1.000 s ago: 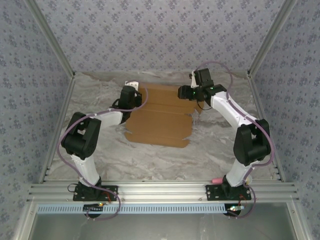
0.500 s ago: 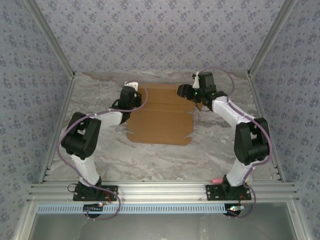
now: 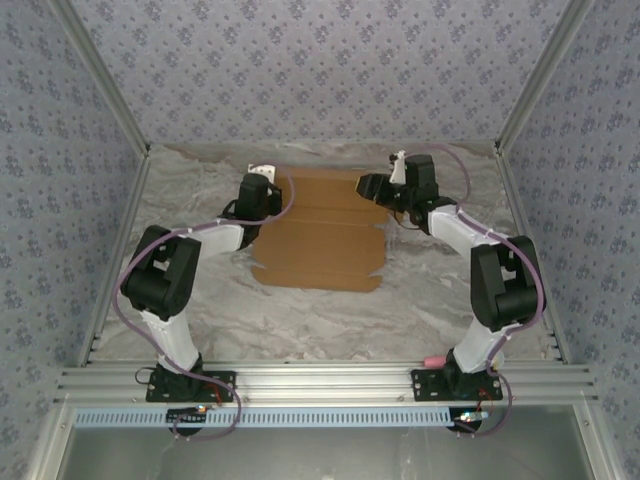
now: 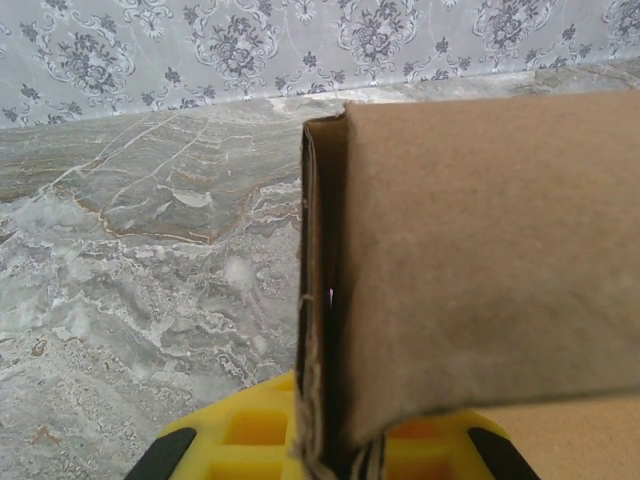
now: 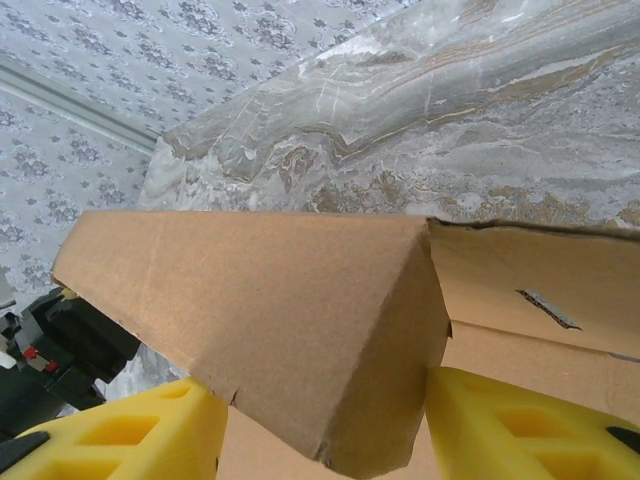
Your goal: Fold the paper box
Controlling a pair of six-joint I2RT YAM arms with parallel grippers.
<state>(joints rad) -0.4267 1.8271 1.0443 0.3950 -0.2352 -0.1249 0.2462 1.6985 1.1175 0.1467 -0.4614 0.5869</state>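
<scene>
Left fingers [image 4: 240,435] clamped shut on a left-edge flap of the paper box [image 3: 325,235], holding it upright | right fingers [image 5: 500,420] part-spread astride the raised far flap, grip unclear | box mostly flat, mid-table [image 3: 300,320] | likely anchoring one side while folding the other

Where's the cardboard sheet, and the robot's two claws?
cardboard sheet [image 3: 325,245]: overhead view, middle of the flat panel.
left claw [image 4: 335,445]: left wrist view, on the cardboard edge it pinches.
right claw [image 5: 320,410]: right wrist view, on the raised flap it straddles.
</scene>
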